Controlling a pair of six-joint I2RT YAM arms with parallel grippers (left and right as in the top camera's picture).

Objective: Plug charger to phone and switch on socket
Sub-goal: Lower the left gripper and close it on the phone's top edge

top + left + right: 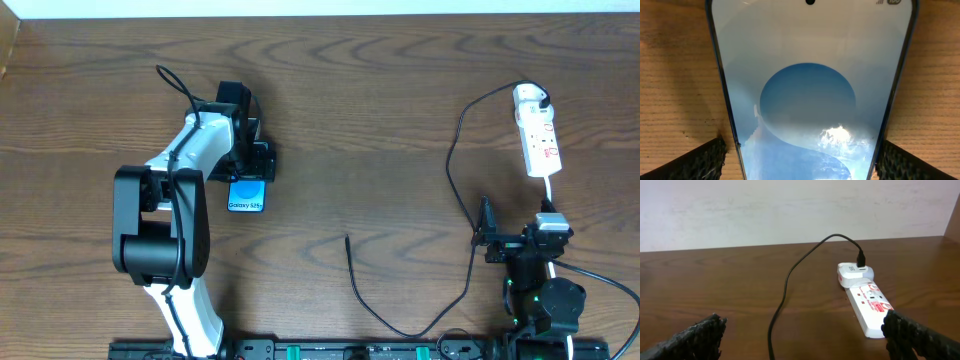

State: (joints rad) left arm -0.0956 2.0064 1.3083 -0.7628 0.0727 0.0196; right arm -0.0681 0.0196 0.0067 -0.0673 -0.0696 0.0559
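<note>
Charger: thin black cable, loops by the near edge of the table, free tip lying mid-table, well apart from the phone. Right pincer released, empty. Phone left of centre, screen lit blue, reads "Galaxy S25+", long axis near-far. Left pincer straddles it; it is not clenched. Socket: white, far right, lengthwise near-far.

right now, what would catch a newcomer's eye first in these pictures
The lit blue phone on the left side, straddled by the left end effector. Then the white socket at far right, with the black charger looping away from it, its tip lying free in the middle.
</note>
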